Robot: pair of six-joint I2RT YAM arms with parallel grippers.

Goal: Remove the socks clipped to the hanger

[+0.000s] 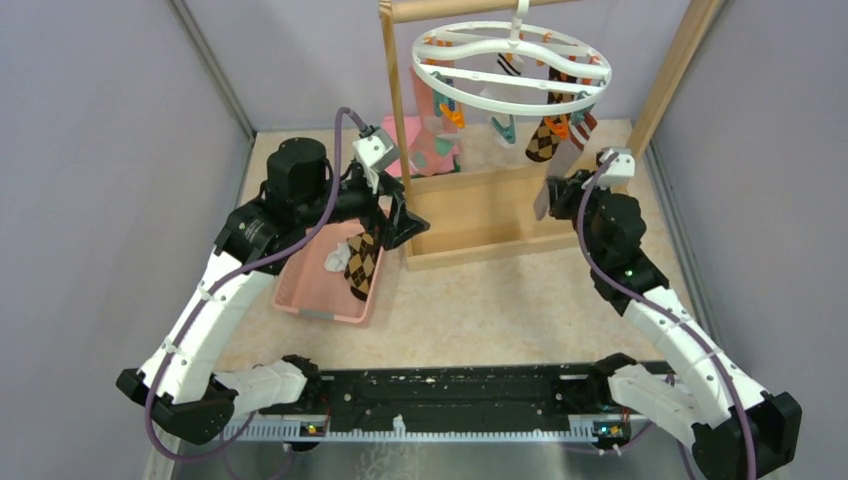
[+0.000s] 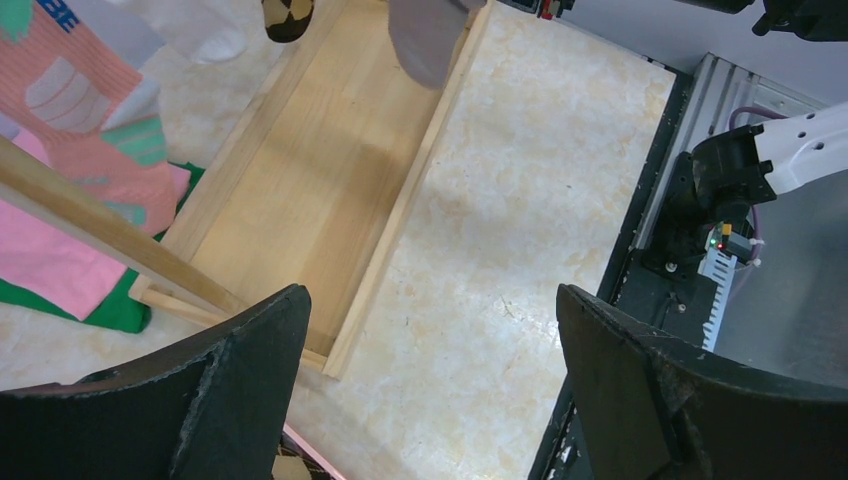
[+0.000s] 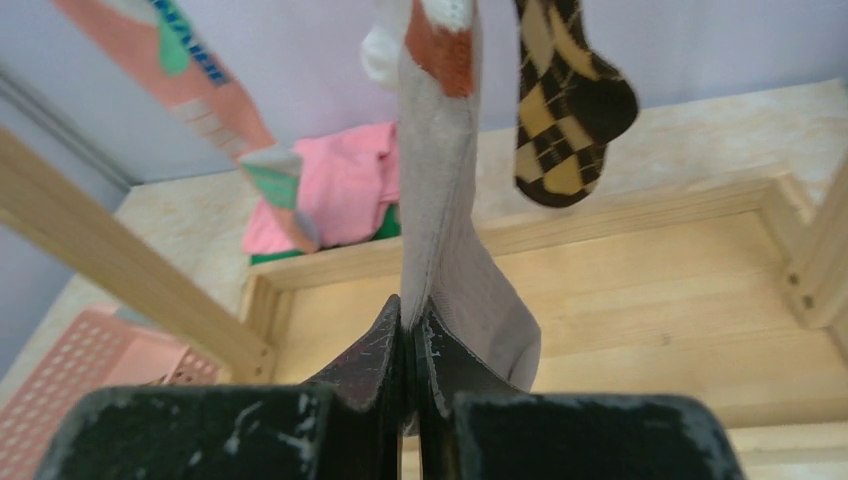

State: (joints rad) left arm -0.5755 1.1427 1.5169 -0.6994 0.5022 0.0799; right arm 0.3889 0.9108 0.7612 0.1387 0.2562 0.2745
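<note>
One hanger (image 1: 512, 60) on one wooden rack (image 1: 480, 215). At least four socks (image 1: 543, 140) hang there: one grey sock (image 3: 440, 200), one argyle sock (image 3: 565, 110), one white sock (image 2: 195, 35), one pink sock (image 3: 190, 75) (overlap hides any more). One basket (image 1: 305, 292), near left, holds two loose socks (image 1: 360, 262). Two folded cloths (image 3: 340, 185), far left.

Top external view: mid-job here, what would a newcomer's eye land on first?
The white plastic ring hanger, hung on the wooden frame at the back, socks dangling. Below its right side, the right arm's fingers are shut on a long grey sock. At left, a pink perforated plastic basket holds a brown argyle sock beside the left arm's open fingers.
</note>
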